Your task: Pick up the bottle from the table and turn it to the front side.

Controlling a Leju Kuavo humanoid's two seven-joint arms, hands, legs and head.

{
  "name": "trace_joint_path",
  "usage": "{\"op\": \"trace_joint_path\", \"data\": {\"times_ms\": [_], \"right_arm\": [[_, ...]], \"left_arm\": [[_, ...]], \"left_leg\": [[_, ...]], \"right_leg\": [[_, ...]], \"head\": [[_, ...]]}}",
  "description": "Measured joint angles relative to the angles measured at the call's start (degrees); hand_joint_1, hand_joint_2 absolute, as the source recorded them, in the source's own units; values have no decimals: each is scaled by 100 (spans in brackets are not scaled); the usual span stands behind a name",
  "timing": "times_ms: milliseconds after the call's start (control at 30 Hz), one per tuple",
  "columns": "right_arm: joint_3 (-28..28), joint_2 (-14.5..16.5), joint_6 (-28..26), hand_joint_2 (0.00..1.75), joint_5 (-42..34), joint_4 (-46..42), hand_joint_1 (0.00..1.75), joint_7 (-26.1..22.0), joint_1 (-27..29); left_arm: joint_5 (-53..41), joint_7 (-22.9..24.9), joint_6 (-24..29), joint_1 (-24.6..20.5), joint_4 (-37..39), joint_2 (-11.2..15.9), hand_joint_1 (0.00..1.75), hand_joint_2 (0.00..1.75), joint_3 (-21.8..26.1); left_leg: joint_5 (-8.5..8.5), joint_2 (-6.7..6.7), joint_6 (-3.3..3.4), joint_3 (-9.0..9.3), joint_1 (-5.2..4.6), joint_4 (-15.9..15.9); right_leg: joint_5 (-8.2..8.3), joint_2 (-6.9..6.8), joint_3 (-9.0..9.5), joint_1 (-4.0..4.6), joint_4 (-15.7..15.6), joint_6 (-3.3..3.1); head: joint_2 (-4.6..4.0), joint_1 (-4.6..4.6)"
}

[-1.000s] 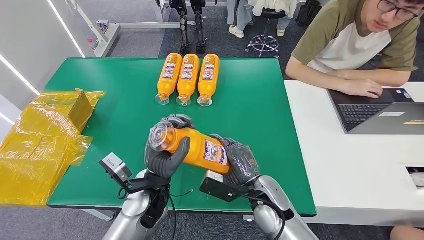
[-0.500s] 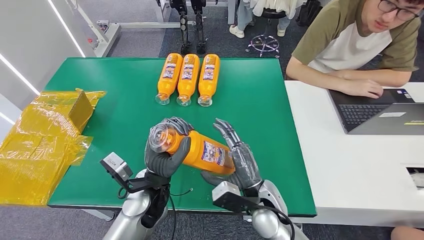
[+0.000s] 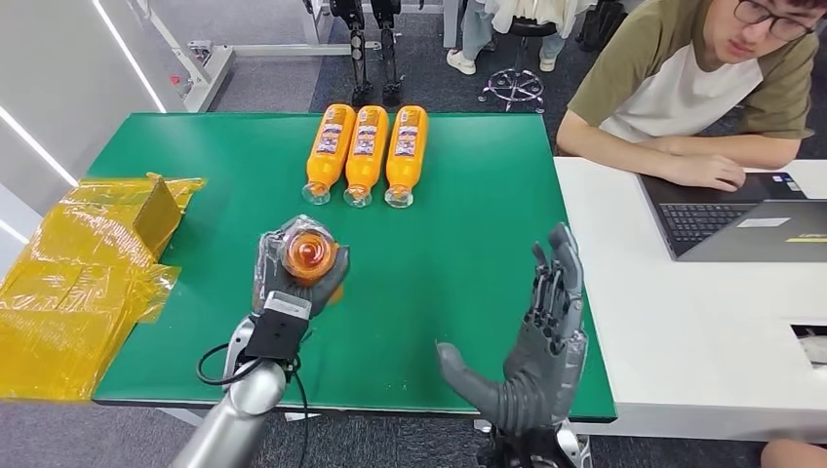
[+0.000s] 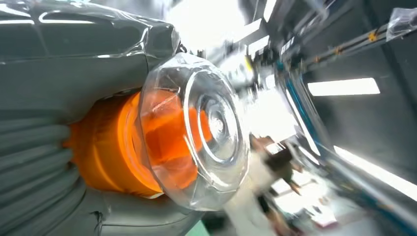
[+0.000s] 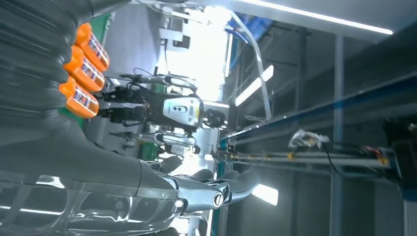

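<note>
My left hand (image 3: 293, 278) grips an orange bottle (image 3: 310, 255) above the green table (image 3: 468, 234), with the clear cap end pointing up toward the head camera. The left wrist view shows the clear cap (image 4: 209, 130) and orange neck (image 4: 113, 147) wrapped by my left hand (image 4: 44, 157). My right hand (image 3: 536, 341) is held up near the table's front right, palm facing left, fingers spread and holding nothing. In the right wrist view my right hand (image 5: 88, 167) has its fingers (image 5: 231, 184) stretched out.
Three orange bottles (image 3: 366, 154) lie side by side at the far middle of the table. Crumpled yellow plastic wrap (image 3: 83, 273) covers the left edge. A person (image 3: 702, 78) sits at the white table (image 3: 683, 322) on the right with a laptop (image 3: 741, 219).
My right hand let go of the bottle and drew away to the right, fingers opening. My left hand turned the bottle from lying sideways to cap end up and moved slightly left.
</note>
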Motion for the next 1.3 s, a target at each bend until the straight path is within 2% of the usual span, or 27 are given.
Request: {"op": "trace_joint_path", "data": {"times_ms": [133,233,400,500,633,767,900,1133,1300], "right_arm": [[-63,69,-15,175,-14,-348,0,-41,288],[-96,87,-19,175,-75,-510,0,-42,408],[-139,87,-19,175,-176,-649,0,-42,480],[-143,88,-19,175,-214,-679,0,-42,480],[-142,112,-17,175,-239,-690,0,-37,456],[-113,131,-17,175,-228,-750,0,35,386],[-57,134,-17,175,-208,-829,0,161,319],[-22,156,-17,175,-189,-955,0,260,269],[-24,157,-17,175,-133,-1048,0,266,325]], "left_arm": [[-1723,566,481,-86,85,471,175,175,408],[-2625,950,709,-196,152,965,175,175,630],[-3359,1452,800,-345,206,1860,175,175,987],[-3645,1654,714,-360,204,2212,175,175,1124],[-3829,1751,329,-444,246,2548,175,175,1159],[-3836,1685,-205,-661,643,2686,175,175,1094],[-3899,1555,-441,-878,1366,2720,175,175,895],[-4055,1152,-1034,-1531,2973,2649,175,175,427],[-4185,1083,-1409,-2102,4087,2549,175,175,109]], "left_leg": [[2,8,-4,1,5,-1],[6,13,-10,0,8,-2],[10,27,-16,0,10,-3],[11,27,-19,-2,10,-3],[13,27,-21,-3,10,-3],[14,27,-23,-3,9,-2],[18,28,-28,-3,10,-2],[20,27,-31,-5,10,-2],[22,32,-34,-6,11,-2]], "right_leg": [[-1,8,-3,1,3,-3],[0,13,-7,4,7,-7],[5,30,-19,5,14,-16],[5,29,-21,5,15,-18],[7,29,-23,5,15,-20],[10,27,-22,5,15,-24],[13,29,-24,4,15,-28],[14,29,-29,5,15,-30],[19,35,-32,5,16,-35]], "head": [[-1,-1],[-1,2],[0,2],[-1,2],[-1,3],[0,3],[0,2],[0,2],[-1,3]]}}
